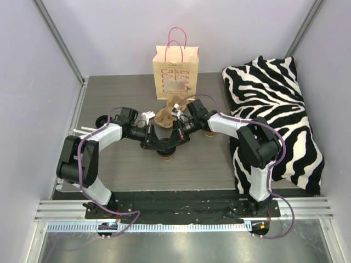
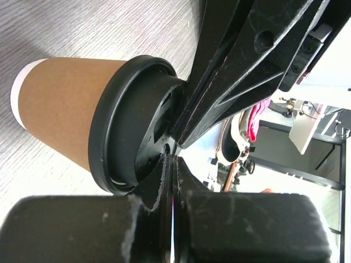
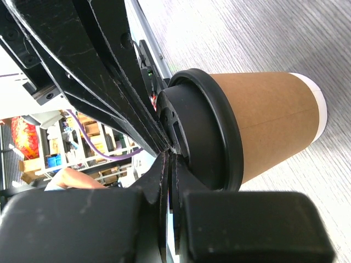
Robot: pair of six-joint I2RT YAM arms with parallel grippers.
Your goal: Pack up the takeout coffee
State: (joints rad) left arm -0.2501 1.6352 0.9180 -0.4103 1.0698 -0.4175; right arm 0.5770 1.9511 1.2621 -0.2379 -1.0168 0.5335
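Left fingers (image 1: pixel 154 145) and right fingers (image 1: pixel 174 141) meet above a coffee cup (image 1: pixel 166 156)

The white-and-black left arm (image 1: pixel 107 133) and the matching right arm (image 1: pixel 227 123) bend at the elbow and reach inward toward each other. The black two-finger left gripper (image 1: pixel 158 146) and black two-finger right gripper (image 1: pixel 174 141) meet tip to tip, each with its jaws pressed together.

A zebra-striped cushion (image 1: pixel 274 112) lies at the right of the table (image 1: pixel 123 175).
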